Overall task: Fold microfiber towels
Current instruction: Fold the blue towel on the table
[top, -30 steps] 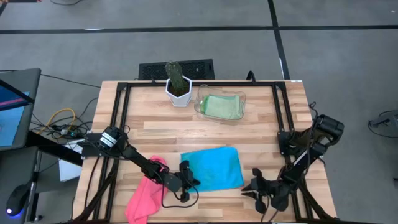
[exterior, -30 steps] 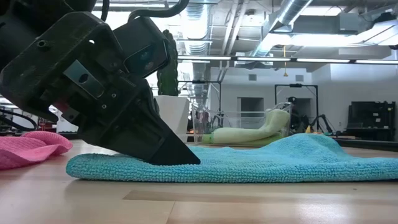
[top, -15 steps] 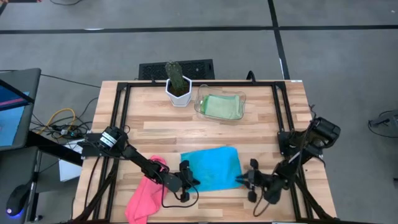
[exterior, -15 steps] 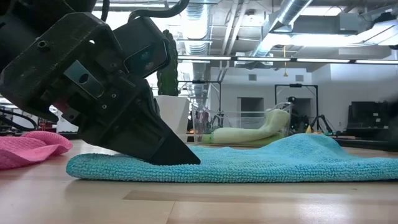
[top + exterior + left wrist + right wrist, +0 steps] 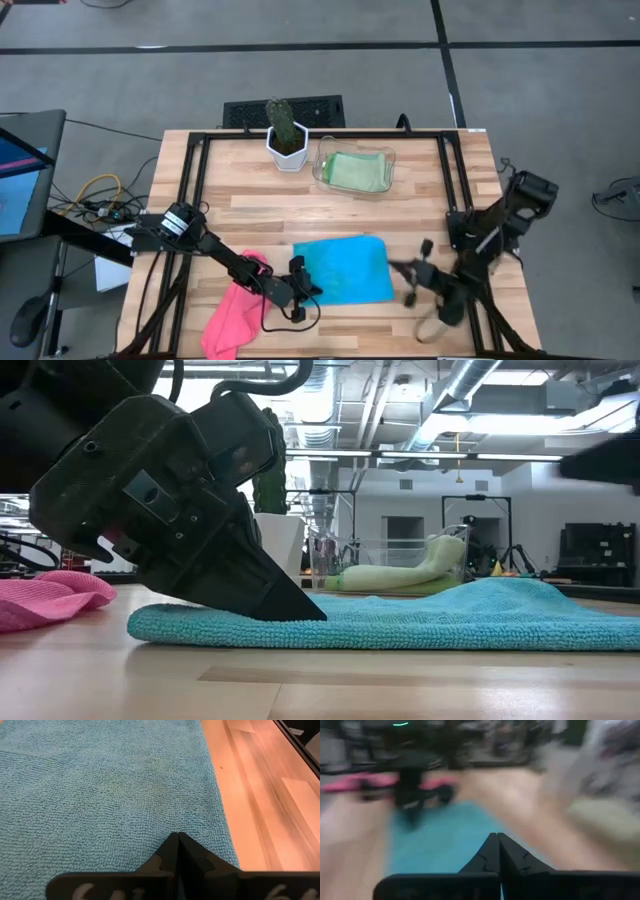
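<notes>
A turquoise towel (image 5: 342,268) lies flat on the table's near middle. My left gripper (image 5: 304,289) is shut, its tip down on the towel near the towel's left near corner. My right gripper (image 5: 394,267) is shut and blurred, close by the towel's right edge, pointing across the towel (image 5: 445,845) toward the left arm. A pink towel (image 5: 232,312) lies crumpled at the near left. A light green towel (image 5: 356,171) lies in a clear tray (image 5: 322,172) at the far middle. My left gripper presses its shut fingertips (image 5: 177,838) down on the turquoise towel's top, close to its near edge (image 5: 225,845). The fingers slant down from the table's left (image 5: 300,605). The towel lies flat on the wood under them. My right gripper is blurred beside the towel's right edge; whether it touches the towel I cannot tell.
A white pot with a cactus (image 5: 287,135) stands at the far middle, left of the tray. Black rails (image 5: 190,190) run along the table's sides. Bare wood lies between the tray and the turquoise towel.
My right gripper has shut, swung toward the table's far edge along the towel's right side, and turned. The turquoise towel has slid a little toward the table's right edge, and the hump at its right side lies lower.
</notes>
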`<state>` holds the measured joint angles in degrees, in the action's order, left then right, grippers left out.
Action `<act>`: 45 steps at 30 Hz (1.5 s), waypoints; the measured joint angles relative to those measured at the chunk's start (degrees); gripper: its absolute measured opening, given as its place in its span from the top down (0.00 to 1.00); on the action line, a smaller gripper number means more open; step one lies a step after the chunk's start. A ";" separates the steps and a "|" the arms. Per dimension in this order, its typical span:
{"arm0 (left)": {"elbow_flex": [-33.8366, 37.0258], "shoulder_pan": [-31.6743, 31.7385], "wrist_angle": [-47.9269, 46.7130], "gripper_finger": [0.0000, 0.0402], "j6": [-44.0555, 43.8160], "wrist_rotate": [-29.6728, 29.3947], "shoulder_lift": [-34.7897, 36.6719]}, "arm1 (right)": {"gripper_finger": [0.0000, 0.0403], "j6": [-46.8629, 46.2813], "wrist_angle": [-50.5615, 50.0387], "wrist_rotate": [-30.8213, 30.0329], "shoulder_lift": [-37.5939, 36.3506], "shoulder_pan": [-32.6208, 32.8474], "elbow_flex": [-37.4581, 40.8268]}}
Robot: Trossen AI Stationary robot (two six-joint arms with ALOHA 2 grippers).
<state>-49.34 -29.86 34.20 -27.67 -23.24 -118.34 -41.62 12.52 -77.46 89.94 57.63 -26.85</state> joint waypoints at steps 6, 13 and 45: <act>0.04 0.25 0.22 1.00 -0.45 0.11 0.00 | 0.95 -6.89 5.07 6.08 5.40 -11.35 5.35; 0.04 0.25 0.22 1.00 -0.49 0.15 0.00 | 0.98 -23.95 9.31 13.70 16.51 -9.54 8.53; 0.05 0.39 0.34 1.00 -0.45 -0.60 -0.04 | 0.92 -18.13 -10.58 10.92 -0.84 -10.64 5.29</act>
<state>-49.29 -29.47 34.54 -28.12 -23.84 -118.39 -59.75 1.94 -66.54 89.10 46.99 -21.56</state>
